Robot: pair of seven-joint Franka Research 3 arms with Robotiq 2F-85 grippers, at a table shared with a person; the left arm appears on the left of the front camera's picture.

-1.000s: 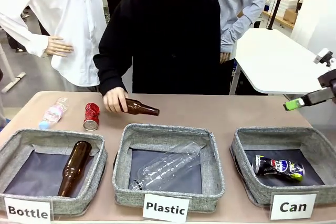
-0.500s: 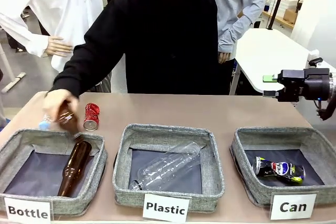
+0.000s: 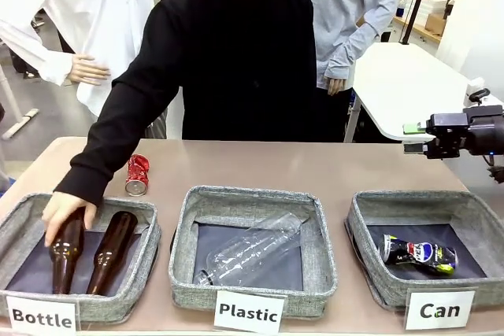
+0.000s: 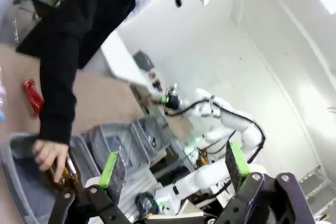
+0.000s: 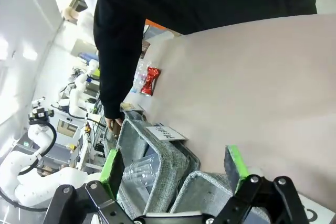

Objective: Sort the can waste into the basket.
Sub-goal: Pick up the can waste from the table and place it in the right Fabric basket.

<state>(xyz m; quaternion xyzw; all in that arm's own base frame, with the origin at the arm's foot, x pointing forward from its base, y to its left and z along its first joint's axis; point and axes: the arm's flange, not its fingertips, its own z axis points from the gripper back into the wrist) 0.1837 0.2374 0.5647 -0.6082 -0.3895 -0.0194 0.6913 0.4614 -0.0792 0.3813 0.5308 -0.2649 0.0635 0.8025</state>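
A crushed red can (image 3: 137,175) lies on the table at the back left, beside the person's sleeve; it shows too in the left wrist view (image 4: 32,95) and the right wrist view (image 5: 151,80). The dark Pepsi can (image 3: 418,252) lies inside the grey basket (image 3: 362,234) signed "Can" at the front right. My right gripper (image 3: 411,138) hovers above the table's right edge behind that basket, fingers pointing left; it is open and empty (image 5: 173,167). My left gripper (image 4: 173,165) is open too, nothing between its green pads.
The person's hand (image 3: 69,214) holds a brown bottle (image 3: 66,253) inside the "Bottle" basket (image 3: 150,234), next to a second brown bottle (image 3: 113,249). The middle "Plastic" basket (image 3: 183,234) holds a clear bottle (image 3: 252,249). Bare tabletop lies behind the baskets.
The person carried a brown bottle from the table's back into the "Bottle" basket. My right gripper swung up level, then drifted slightly right. Both cans stayed put.
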